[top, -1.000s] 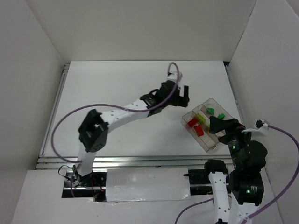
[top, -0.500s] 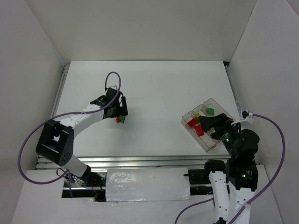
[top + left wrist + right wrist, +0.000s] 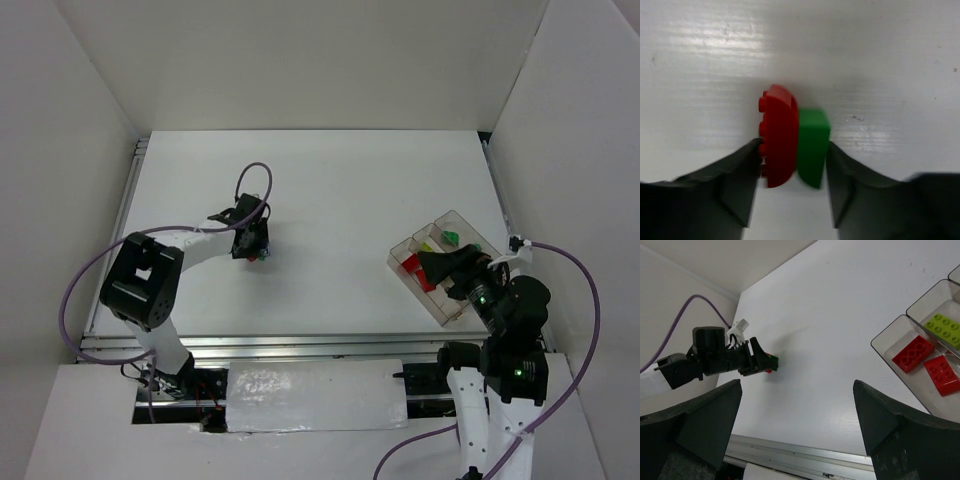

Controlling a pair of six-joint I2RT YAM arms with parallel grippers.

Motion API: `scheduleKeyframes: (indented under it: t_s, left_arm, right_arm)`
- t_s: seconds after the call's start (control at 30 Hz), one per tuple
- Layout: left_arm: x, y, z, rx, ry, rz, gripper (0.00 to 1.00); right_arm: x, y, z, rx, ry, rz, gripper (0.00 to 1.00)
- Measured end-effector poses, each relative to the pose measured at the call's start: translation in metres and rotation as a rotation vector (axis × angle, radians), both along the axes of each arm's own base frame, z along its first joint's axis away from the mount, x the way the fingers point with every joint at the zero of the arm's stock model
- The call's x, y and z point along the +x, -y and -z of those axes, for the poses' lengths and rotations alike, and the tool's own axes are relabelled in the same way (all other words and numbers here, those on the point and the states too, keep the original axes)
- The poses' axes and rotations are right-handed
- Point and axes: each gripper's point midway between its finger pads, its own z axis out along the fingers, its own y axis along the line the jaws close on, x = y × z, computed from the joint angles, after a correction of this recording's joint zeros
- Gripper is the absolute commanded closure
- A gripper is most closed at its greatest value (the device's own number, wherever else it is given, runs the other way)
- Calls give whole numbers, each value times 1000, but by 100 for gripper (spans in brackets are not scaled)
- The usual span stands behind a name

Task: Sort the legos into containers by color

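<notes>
Top external view is showing the left gripper (image 3: 255, 245) sitting low over the white table (image 3: 340, 200), toward 9 o'clock from the table's middle, with its arm reaching in from about 7 o'clock. Left wrist view is showing its two dark fingers (image 3: 735, 185) bracketing two legos that are lying side by side and touching each other. One is a red brick (image 3: 777, 142) with its studs facing 9 o'clock, and the other is a green brick (image 3: 812, 145) pressed against its 3 o'clock side. The 9 o'clock finger is meeting the red studs and the 3 o'clock finger is meeting the green brick's outer face, so the jaws are standing clamped on the pair, which appears to be resting on the table. The right gripper (image 3: 437, 265) is hanging over the clear tray (image 3: 455, 310), which is sitting at about 4 o'clock from the table's middle, well apart from the left gripper. Right wrist view is showing this gripper's jaws spread wide apart. Two red legos (image 3: 912, 355) are lying in the tray compartment on the 7 o'clock side. A yellow-green brick (image 3: 946, 326) is lying in the next compartment toward 1 o'clock, and a dark green piece (image 3: 452, 238) is showing in the compartment beyond that.
</notes>
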Motion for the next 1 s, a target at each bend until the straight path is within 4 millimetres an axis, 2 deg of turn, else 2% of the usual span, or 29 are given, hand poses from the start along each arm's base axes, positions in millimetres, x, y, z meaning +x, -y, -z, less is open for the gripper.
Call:
scheduleKeyframes:
  t_s: [0.03, 0.07, 0.1, 0.13, 0.2, 0.27, 0.33, 0.43, 0.5, 0.57, 0.6, 0.7, 0.87, 1.0]
  left_arm:
    - [4, 2, 1, -4, 9, -3, 53]
    - [7, 2, 1, -4, 17, 1, 73]
    - [9, 4, -1, -7, 27, 8, 78]
    - [11, 6, -1, -11, 36, 18, 93]
    - [10, 12, -1, -6, 45, 42, 100]
    - [3, 26, -4, 8, 63, 92, 100]
    - [-12, 55, -14, 26, 113, 201, 100]
    - [-50, 116, -50, -32, 273, 437, 100]
    - [-80, 150, -82, -126, 393, 575, 100]
    - [-101, 169, -112, -217, 502, 663, 100]
    - [-107, 174, -125, -254, 551, 688, 100]
    - [-110, 182, -150, -316, 644, 718, 100]
    - [-120, 191, -163, -358, 693, 781, 94]
    - [-130, 199, -173, -393, 714, 837, 91]
  right_arm:
    - [1, -1, 3, 3, -6, -5, 0]
    - [2, -2, 6, 6, -11, -13, 0]
    - [3, -3, 8, 8, -14, -19, 0]
    - [5, -5, 11, 15, -19, -31, 1]
    - [11, -10, 18, 38, -34, -65, 0]
    - [21, -17, 30, 69, -68, -116, 0]
    - [33, -24, 47, 110, -128, -162, 0]
    - [46, -35, 74, 171, -217, -213, 0]
    - [47, -55, 87, 185, -279, -281, 0]
    - [42, -85, 90, 168, -304, -385, 0]
    - [37, -104, 93, 149, -319, -445, 0]
    - [27, -130, 92, 141, -320, -520, 1]
    - [26, -152, 78, 163, -260, -550, 3]
    - [22, -171, 80, 160, -262, -581, 6]
